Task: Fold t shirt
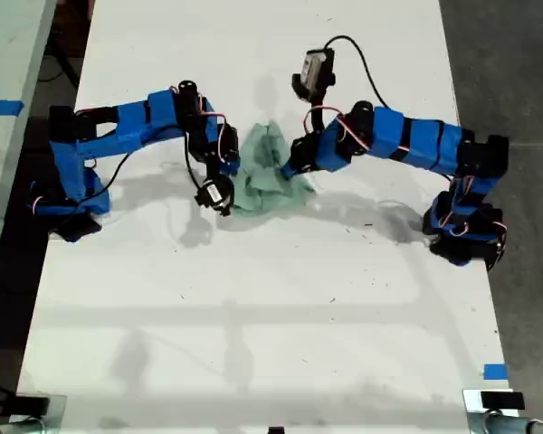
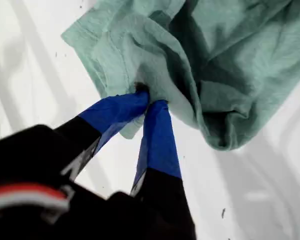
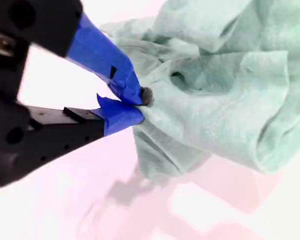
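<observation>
The pale mint-green t shirt (image 1: 267,181) lies bunched and wrinkled at the table's middle, between two blue arms. In the first wrist view my first gripper (image 2: 149,97) is shut on a fold of the t shirt (image 2: 230,60), its blue-taped fingers (image 2: 157,135) pinching the cloth. My second gripper (image 3: 140,102) is likewise shut on an edge of the t shirt (image 3: 225,95). In the exterior view one arm's gripper (image 1: 233,165) meets the cloth from that view's left and the other arm's gripper (image 1: 292,169) from its right. The wrist views do not tell which is which.
The white table (image 1: 253,307) stretches toward the exterior view's near side. Both arm bases (image 1: 68,194) (image 1: 466,231) stand at the table's side edges. A cable loops over the exterior view's right-hand arm. Blue tape marks (image 1: 494,371) the near right corner in the exterior view.
</observation>
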Robot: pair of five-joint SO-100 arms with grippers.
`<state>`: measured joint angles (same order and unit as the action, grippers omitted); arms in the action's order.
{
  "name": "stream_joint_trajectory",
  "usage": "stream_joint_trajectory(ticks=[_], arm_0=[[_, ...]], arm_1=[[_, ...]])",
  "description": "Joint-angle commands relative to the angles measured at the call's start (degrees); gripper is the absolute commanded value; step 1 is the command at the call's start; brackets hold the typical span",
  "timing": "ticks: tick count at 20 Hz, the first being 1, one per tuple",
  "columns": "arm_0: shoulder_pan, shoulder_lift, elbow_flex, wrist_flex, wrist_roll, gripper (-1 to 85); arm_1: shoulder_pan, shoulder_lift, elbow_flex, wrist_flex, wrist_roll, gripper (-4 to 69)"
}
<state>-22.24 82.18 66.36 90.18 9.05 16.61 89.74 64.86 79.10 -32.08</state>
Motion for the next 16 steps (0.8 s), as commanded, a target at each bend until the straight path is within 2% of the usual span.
stream_joint_trajectory(ticks=[1, 8, 9, 10, 11, 12, 13, 14, 16], arm_0=[[-5.5, 3.6, -0.5, 0.1, 2.5, -0.1], [-15.3, -7.6, -2.6, -2.3, 10.0, -0.1], [-15.9, -11.1, -3.5, -2.6, 11.2, 1.5], [-16.2, -14.7, -4.6, -3.0, 12.5, 8.7], [-16.3, -18.0, -5.8, -3.2, 13.5, 15.3], [-16.3, -20.0, -6.4, -3.1, 13.7, 20.1], [-16.7, -20.5, -6.4, -2.7, 13.4, 21.3], [-17.1, -19.9, -6.4, -2.2, 13.5, 21.3], [-18.7, -15.7, -5.4, 0.0, 13.4, 21.0]], arm_1=[[6.1, 4.4, 0.2, -1.3, -5.0, 1.6], [19.5, -2.7, 6.5, -7.0, -15.9, 1.5], [20.7, -5.4, 6.1, -6.9, -17.1, 1.2], [21.4, -8.9, 4.8, -5.5, -18.1, 2.1], [22.2, -11.7, 4.0, -3.5, -16.6, 10.6], [22.6, -12.3, 5.8, -4.0, -15.8, 21.5], [22.4, -12.6, 6.4, -4.5, -16.2, 34.2], [22.0, -12.5, 6.2, -4.0, -16.5, 38.7], [22.0, -9.7, 5.0, -0.8, -16.1, 39.6]])
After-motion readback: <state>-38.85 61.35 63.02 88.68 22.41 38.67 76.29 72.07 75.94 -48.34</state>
